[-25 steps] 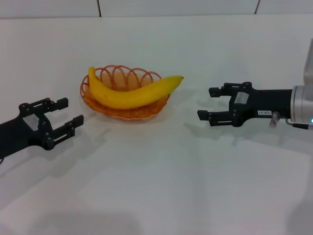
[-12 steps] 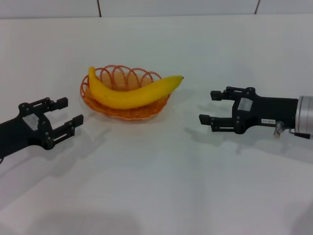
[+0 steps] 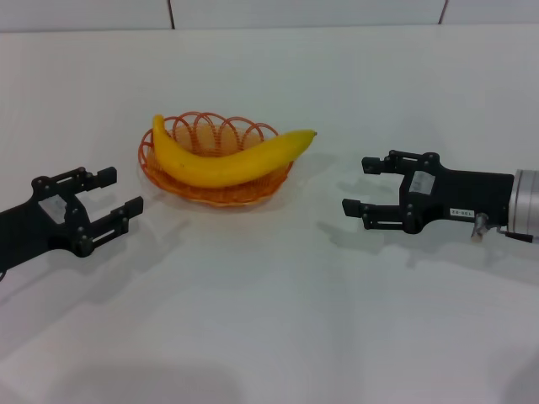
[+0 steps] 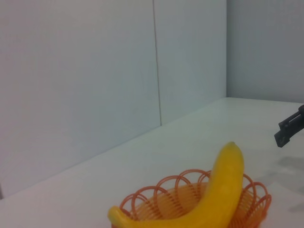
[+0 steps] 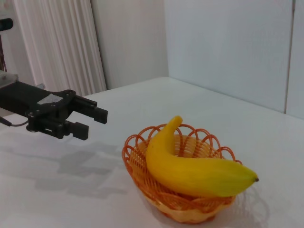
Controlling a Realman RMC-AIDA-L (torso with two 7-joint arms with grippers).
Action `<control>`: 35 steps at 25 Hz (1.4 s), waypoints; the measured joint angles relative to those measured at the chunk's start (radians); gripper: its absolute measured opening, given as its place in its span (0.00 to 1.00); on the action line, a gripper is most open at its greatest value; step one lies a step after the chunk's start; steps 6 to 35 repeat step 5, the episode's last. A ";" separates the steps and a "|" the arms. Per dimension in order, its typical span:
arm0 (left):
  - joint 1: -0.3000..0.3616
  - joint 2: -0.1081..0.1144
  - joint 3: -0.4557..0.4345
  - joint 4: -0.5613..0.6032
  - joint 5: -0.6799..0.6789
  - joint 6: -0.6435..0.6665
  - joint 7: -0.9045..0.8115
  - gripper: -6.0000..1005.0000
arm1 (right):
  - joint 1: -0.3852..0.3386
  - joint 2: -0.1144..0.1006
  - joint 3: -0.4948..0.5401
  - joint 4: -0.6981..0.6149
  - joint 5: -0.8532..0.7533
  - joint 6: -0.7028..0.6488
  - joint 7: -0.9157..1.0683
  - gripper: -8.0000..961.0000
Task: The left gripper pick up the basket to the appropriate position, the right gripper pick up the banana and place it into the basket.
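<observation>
The yellow banana (image 3: 227,157) lies across the orange wire basket (image 3: 202,192) on the white table, its tip sticking out past the basket's right rim. My left gripper (image 3: 114,192) is open and empty, low at the left, apart from the basket. My right gripper (image 3: 360,185) is open and empty, to the right of the basket and apart from the banana's tip. The left wrist view shows the banana (image 4: 213,194) in the basket (image 4: 161,202). The right wrist view shows the banana (image 5: 190,171), the basket (image 5: 142,147) and the left gripper (image 5: 92,121).
The white table (image 3: 269,320) stretches around the basket and ends at a white wall (image 3: 303,13) at the back. A pale curtain (image 5: 57,42) hangs behind the left arm in the right wrist view.
My right gripper has barely moved. The left gripper, the banana and the basket have not moved.
</observation>
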 joint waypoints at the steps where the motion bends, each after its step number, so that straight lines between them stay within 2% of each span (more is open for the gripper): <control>1: 0.000 0.000 0.000 0.000 0.000 0.000 0.000 0.59 | 0.000 0.000 0.000 0.000 0.000 0.000 -0.001 0.84; 35: -0.001 0.000 0.000 0.000 0.000 0.000 0.000 0.59 | 0.000 0.000 0.000 0.000 0.000 0.000 -0.002 0.84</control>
